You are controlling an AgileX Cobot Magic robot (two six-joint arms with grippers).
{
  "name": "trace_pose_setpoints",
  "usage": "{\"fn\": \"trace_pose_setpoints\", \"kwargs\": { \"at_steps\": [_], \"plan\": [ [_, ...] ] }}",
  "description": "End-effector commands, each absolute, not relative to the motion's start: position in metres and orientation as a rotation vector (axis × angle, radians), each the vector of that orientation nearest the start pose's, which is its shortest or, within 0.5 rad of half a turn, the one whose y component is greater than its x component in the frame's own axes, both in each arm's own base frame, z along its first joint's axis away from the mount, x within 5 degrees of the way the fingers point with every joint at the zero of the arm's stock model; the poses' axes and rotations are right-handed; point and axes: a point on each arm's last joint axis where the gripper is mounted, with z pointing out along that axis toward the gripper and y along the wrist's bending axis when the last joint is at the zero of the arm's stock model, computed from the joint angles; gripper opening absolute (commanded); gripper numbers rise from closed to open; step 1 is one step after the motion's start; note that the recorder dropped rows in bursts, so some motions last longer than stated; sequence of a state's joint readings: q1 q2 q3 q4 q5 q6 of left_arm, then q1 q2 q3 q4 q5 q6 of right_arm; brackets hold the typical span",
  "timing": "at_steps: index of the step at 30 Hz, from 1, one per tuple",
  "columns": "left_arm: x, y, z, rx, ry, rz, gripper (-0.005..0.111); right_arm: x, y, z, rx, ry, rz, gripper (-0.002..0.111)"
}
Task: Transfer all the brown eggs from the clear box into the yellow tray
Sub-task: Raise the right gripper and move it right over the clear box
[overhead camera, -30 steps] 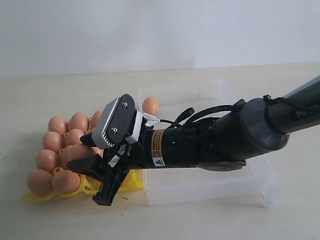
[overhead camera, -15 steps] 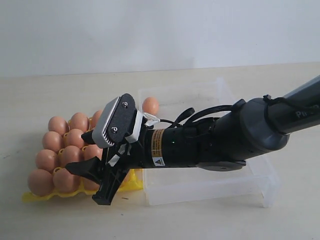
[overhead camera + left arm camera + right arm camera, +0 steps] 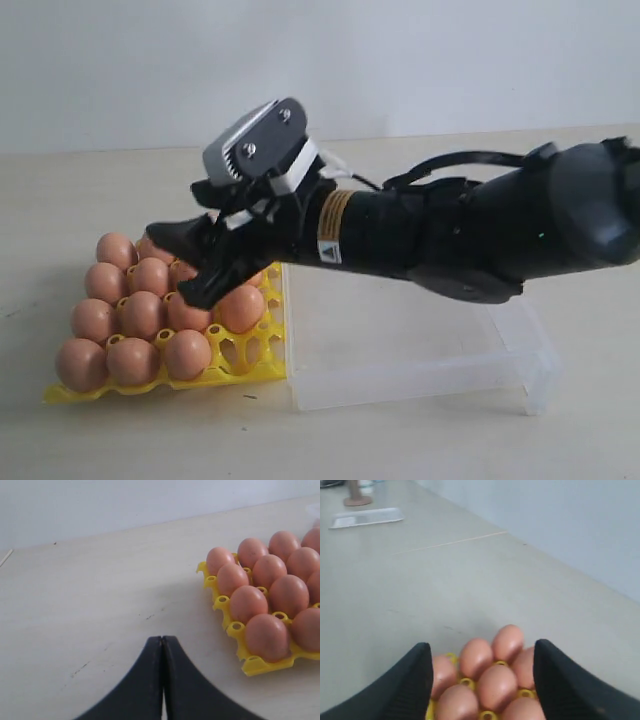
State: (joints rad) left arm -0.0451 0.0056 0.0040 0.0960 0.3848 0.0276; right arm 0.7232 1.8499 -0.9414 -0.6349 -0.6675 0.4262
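Pale desk (image 3: 100, 440) under a plain white wall. At left, left claw (image 3: 162, 640) pinched shut on nothing, over bare desk near the yellow tray (image 3: 245, 352). Tray nearly full of brown eggs (image 3: 133, 362), one front cup at its right edge empty. Above it, right claw (image 3: 168, 265) spread wide, empty. Probably between a placing and one last fetch. Clear box (image 3: 420, 375) bare where visible, partly hidden behind the arm. Next: swing right over the low box wall, clear of seated eggs.
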Motion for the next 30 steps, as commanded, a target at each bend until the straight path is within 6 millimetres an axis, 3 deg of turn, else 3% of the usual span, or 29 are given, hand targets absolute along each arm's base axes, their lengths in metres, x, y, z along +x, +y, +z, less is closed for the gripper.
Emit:
{"fn": "trace_pose_setpoints", "kwargs": {
  "at_steps": [1,2,3,4,9,12,15,20,27,30],
  "plan": [
    [0.053,0.001,0.179,0.125,1.857,0.075,0.000,0.283,0.248,0.220,-0.824,1.717,0.644,0.032],
    [0.053,0.001,0.179,0.125,1.857,0.075,0.000,0.286,0.242,0.223,-0.795,1.744,0.627,0.022],
    [0.053,0.001,0.179,0.125,1.857,0.075,0.000,0.291,0.232,0.227,-0.744,1.787,0.604,0.004],
    [0.053,0.001,0.179,0.125,1.857,0.075,0.000,0.294,0.226,0.228,-0.701,1.829,0.590,0.001],
    [0.053,0.001,0.179,0.125,1.857,0.075,0.000,0.314,0.196,0.234,-0.537,2.076,0.376,0.000],
    [0.053,0.001,0.179,0.125,1.857,0.075,0.000,0.323,0.188,0.241,-0.513,2.124,0.275,0.000],
    [0.053,0.001,0.179,0.125,1.857,0.075,0.000,0.329,0.187,0.252,-0.579,2.108,0.186,0.000],
    [0.053,0.001,0.179,0.125,1.857,0.075,0.000,0.341,0.194,0.262,-0.527,2.193,0.188,0.002],
    [0.053,0.001,0.179,0.125,1.857,0.075,0.000,0.358,0.212,0.257,-0.677,2.519,0.315,0.016],
    [0.053,0.001,0.179,0.125,1.857,0.075,0.000,0.372,0.217,0.253,-0.656,2.563,0.338,0.021]
  ]
}}
